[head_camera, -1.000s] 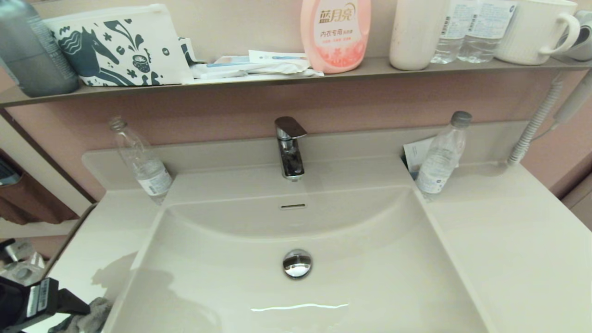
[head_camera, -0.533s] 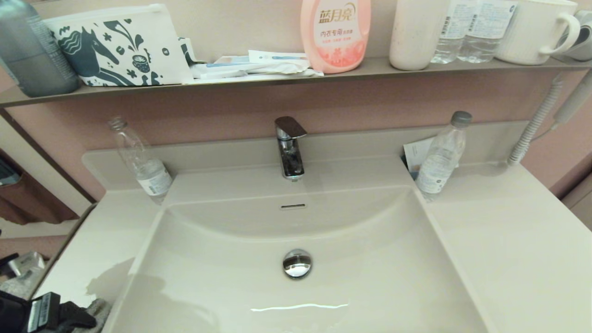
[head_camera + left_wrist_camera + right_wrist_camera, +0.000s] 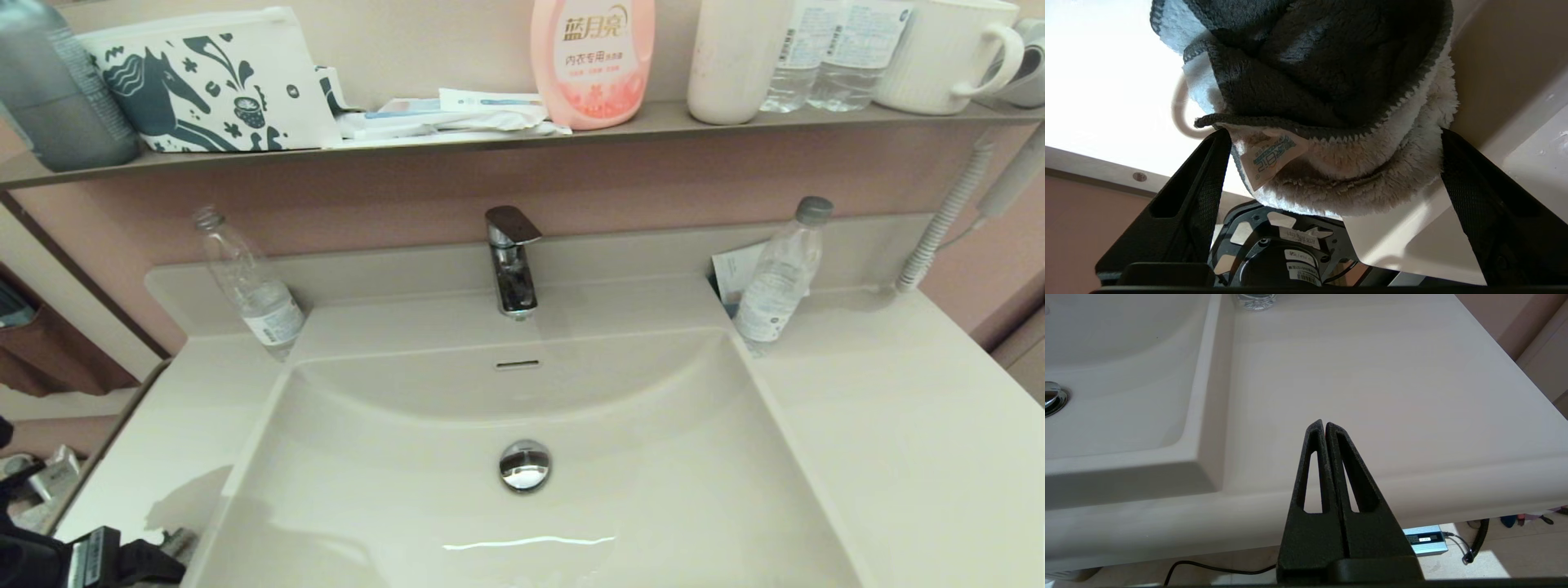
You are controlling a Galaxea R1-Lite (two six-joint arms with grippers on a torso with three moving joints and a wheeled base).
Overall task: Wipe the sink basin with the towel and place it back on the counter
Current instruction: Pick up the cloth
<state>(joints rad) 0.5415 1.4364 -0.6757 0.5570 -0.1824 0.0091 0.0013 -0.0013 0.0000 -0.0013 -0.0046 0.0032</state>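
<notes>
The grey fluffy towel (image 3: 1331,73) lies bunched on the front left corner of the cream counter (image 3: 898,425), its pale side overhanging the edge. In the head view only a scrap of the towel (image 3: 180,541) shows. My left gripper (image 3: 1335,132) is open wide just above the counter, its tips flanking the towel's near rim without squeezing it. In the head view the left gripper (image 3: 122,565) sits at the bottom left corner. The sink basin (image 3: 653,457) with its chrome drain plug (image 3: 524,465) holds nothing. My right gripper (image 3: 1323,424) is shut and hangs off the counter's front right edge (image 3: 1372,375).
A chrome faucet (image 3: 512,257) stands behind the basin. Clear bottles stand at the rear left (image 3: 249,286) and rear right (image 3: 780,273) of the counter. The wall shelf (image 3: 490,135) carries a horse-print pouch (image 3: 204,82), a pink bottle (image 3: 592,61) and cups.
My left gripper has moved down and slightly right, over the towel. The towel stays on the counter and shows less in the head view.
</notes>
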